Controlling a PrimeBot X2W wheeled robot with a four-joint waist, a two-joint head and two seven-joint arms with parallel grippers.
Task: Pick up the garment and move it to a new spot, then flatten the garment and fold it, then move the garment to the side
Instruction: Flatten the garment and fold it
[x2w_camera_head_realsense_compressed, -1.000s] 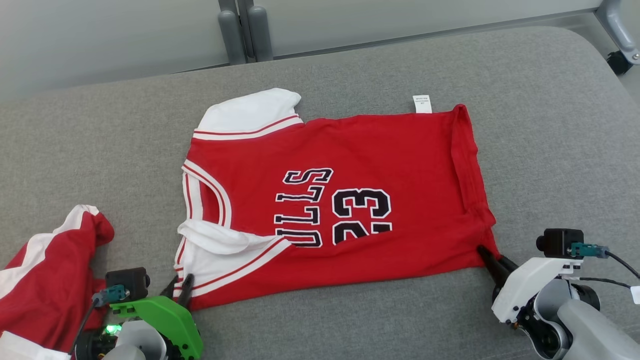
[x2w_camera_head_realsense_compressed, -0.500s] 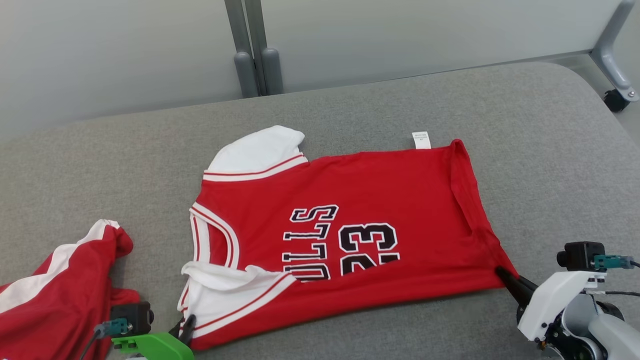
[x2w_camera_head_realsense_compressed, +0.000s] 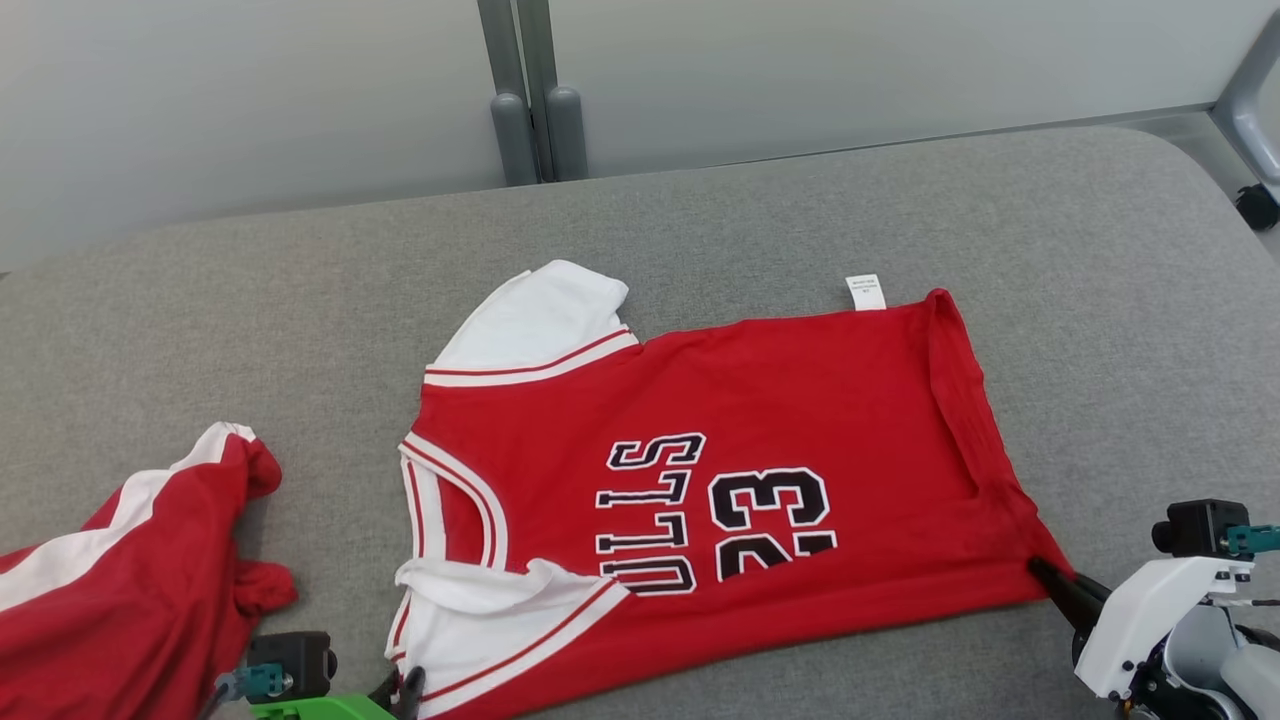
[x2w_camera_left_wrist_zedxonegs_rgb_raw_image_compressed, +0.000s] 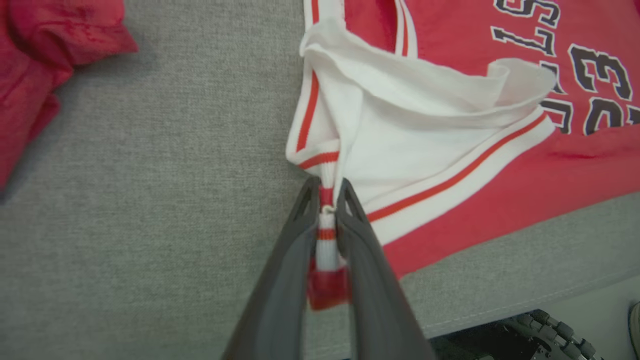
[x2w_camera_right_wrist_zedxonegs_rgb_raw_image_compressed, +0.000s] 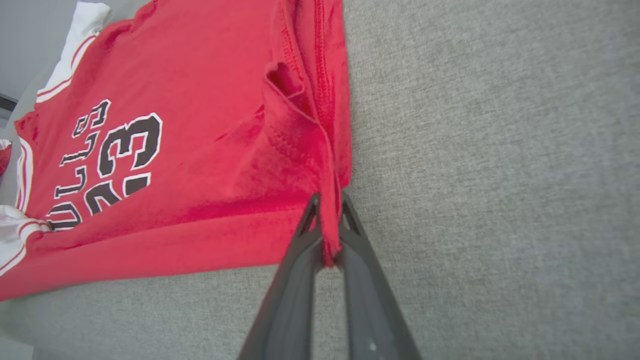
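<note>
At garment (x2w_camera_head_realsense_compressed: 760, 480) near corners: left tool (x2w_camera_left_wrist_zedxonegs_rgb_raw_image_compressed: 327, 192), right tool (x2w_camera_right_wrist_zedxonegs_rgb_raw_image_compressed: 330, 202) clamped.

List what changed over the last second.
Both closed: the left end effector now pinches the jersey at its white shoulder trim, the right end effector its red hem corner. The head view itself shifted. Jersey still spread on the grey cushion; second red garment unmoved.
</note>
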